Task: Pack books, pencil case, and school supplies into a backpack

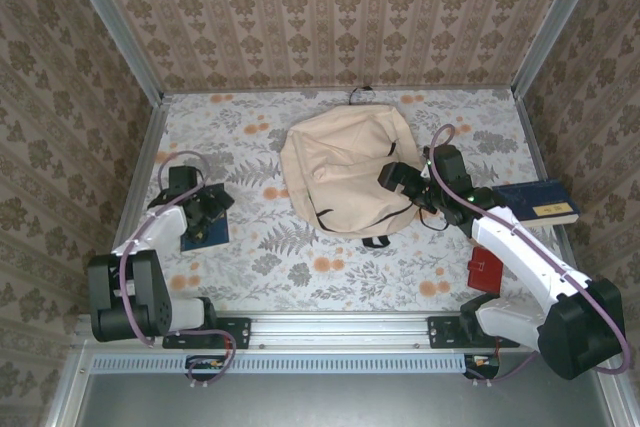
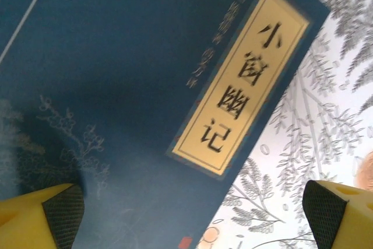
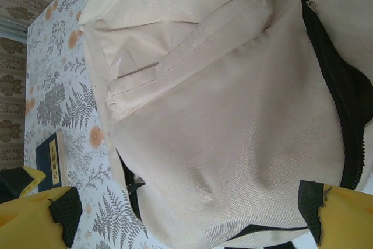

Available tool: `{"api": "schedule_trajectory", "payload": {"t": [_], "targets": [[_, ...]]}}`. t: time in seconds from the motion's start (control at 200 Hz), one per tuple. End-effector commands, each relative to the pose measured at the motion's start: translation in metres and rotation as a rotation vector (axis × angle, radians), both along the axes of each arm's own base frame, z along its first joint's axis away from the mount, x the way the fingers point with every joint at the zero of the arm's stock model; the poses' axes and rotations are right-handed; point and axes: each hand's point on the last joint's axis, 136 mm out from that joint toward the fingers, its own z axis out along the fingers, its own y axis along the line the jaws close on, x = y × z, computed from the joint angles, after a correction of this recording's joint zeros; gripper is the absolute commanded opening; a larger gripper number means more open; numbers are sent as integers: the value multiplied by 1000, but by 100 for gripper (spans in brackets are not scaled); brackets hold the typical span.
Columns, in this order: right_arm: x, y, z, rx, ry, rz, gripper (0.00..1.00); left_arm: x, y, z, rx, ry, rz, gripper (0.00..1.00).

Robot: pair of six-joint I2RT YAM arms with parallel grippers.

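Beige backpack (image 1: 345,172) with zipper parted — contents unseen; both grippers — left (image 1: 203,209), right (image 1: 403,179) — spread wide, empty.

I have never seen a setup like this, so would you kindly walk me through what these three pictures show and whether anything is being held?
These are two robot arms bolted to the near edge of a table with a floral cover. The overhead picture looks down from above and behind them. The other two come from small cameras on each wrist, so the yellow tips in the bottom corners are that arm's own jaws.

In the middle lies a beige backpack. The right gripper hovers at its right side with jaws open; its camera sees beige fabric and a black zipper. The left gripper hangs with jaws open over a navy book with a gold title label. Another navy book and a small red square lie on the right. Nothing is held.
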Motion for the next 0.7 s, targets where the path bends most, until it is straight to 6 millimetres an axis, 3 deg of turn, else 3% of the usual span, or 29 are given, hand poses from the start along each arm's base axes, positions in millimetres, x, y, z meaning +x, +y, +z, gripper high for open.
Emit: {"api": "schedule_trajectory", "payload": {"t": [0.0, 0.275, 0.695], "targets": [[-2, 5, -2, 11, 11, 16, 99, -8, -10, -13, -17, 41, -45, 99], [-2, 6, -1, 9, 10, 20, 99, -15, -55, -27, -72, 71, -141, 97], [-3, 19, -2, -22, 18, 68, 98, -46, -156, -45, -111, 140, -361, 97]]}}
